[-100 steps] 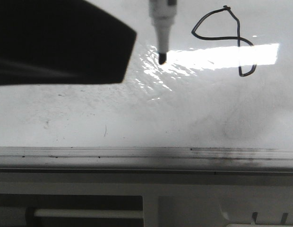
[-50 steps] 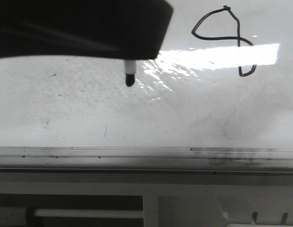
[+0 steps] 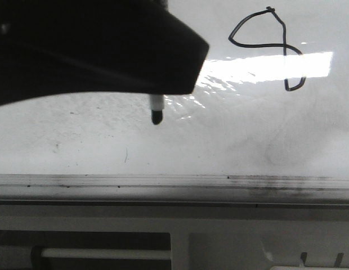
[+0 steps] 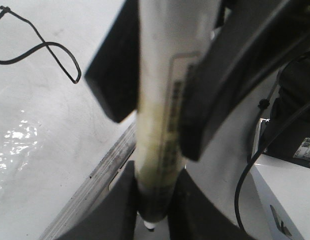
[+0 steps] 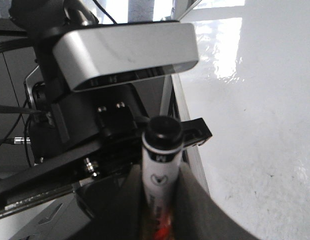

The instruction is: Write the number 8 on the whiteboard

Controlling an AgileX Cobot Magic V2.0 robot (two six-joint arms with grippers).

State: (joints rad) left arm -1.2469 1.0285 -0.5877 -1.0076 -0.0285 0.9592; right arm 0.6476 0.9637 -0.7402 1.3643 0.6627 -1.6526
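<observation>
The number 8 [image 3: 268, 48] is a thin black lopsided line at the far right of the whiteboard [image 3: 219, 140]; it also shows in the left wrist view [image 4: 40, 47]. A white marker [image 4: 160, 115] is clamped between both grippers. My left gripper [image 4: 154, 200] is shut on its white barrel above the tip. My right gripper [image 5: 162, 200] is shut on the barrel, whose black end [image 5: 163, 131] sticks out. In the front view only the black marker tip [image 3: 156, 116] shows, left of the 8, under a dark blurred gripper body [image 3: 90, 50]. I cannot tell if it touches the board.
A bright glare patch [image 3: 264, 67] lies across the board by the 8. The silver-grey edge strip [image 3: 174, 183] runs along the near side. A silver camera housing [image 5: 125, 52] on the left wrist faces the right gripper. Black cables and a white box [image 4: 285, 190] lie off the board.
The marker tip has moved left, away from the 8, and nearer the board's front edge. The dark gripper body has swung right and now covers the marker barrel.
</observation>
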